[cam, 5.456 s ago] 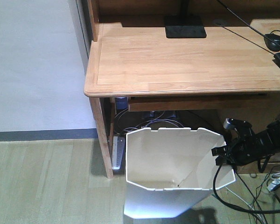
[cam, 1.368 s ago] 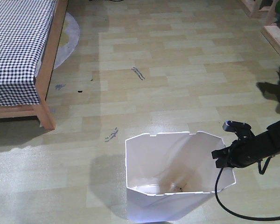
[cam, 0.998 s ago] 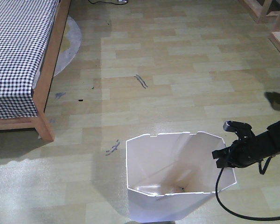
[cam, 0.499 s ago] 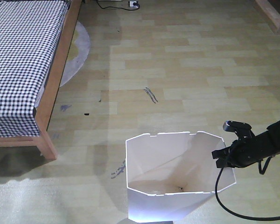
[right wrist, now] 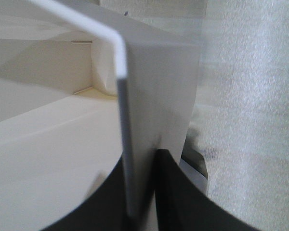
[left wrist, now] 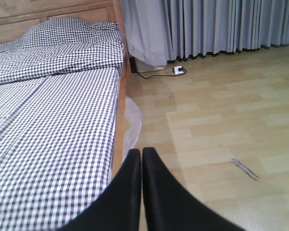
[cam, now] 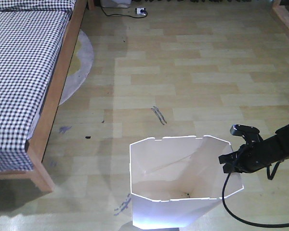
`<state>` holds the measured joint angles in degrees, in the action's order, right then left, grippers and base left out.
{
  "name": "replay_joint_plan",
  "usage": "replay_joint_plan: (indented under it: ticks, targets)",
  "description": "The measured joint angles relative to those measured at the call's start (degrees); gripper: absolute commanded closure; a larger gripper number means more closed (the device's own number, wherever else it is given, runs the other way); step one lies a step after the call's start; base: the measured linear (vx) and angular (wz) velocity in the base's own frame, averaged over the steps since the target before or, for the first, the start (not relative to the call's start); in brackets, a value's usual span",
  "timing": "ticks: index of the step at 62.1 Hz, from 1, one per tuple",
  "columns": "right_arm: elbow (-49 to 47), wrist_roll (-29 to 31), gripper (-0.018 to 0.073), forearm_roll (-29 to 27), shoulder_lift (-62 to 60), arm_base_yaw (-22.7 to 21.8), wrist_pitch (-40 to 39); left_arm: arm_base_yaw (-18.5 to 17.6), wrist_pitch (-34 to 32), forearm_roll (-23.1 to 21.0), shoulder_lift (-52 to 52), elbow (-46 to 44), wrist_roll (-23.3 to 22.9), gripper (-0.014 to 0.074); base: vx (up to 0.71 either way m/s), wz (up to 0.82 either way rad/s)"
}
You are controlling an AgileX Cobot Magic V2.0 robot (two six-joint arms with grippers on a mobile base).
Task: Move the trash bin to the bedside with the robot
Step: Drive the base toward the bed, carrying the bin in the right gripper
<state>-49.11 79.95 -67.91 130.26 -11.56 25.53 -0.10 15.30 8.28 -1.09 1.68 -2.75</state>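
Observation:
The white trash bin (cam: 168, 192) with faceted sides and a notched rim is at the bottom middle of the front view, its cream inside showing. My right gripper (cam: 229, 161) is shut on the bin's right wall at the rim; in the right wrist view the wall (right wrist: 159, 91) stands between the two black fingers (right wrist: 183, 192). The bed (cam: 24, 72) with black-and-white checkered bedding and a light wooden frame lies at the left, apart from the bin. My left gripper (left wrist: 142, 153) is shut and empty, pointing along the bed's side rail (left wrist: 119, 110).
A round grey rug (cam: 79, 62) lies by the bed on the wooden plank floor. A white power strip with a black cable (cam: 138, 10) lies at the far wall. Grey curtains (left wrist: 207, 24) hang behind. A black cable (cam: 231, 211) trails from my right arm.
The view has swung from the desk to the bed; over the last second the bed and floor marks have slid down in the view. The bin stays held at the same place.

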Motion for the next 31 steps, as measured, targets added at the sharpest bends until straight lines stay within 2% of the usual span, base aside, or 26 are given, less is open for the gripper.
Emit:
replay_joint_plan:
  ticks: [31]
  targets:
    - [0.00,0.00,0.0565,0.00,0.00,0.00,-0.06,0.00,0.00,0.00,0.00,0.00,0.00,0.0602,0.39,-0.04]
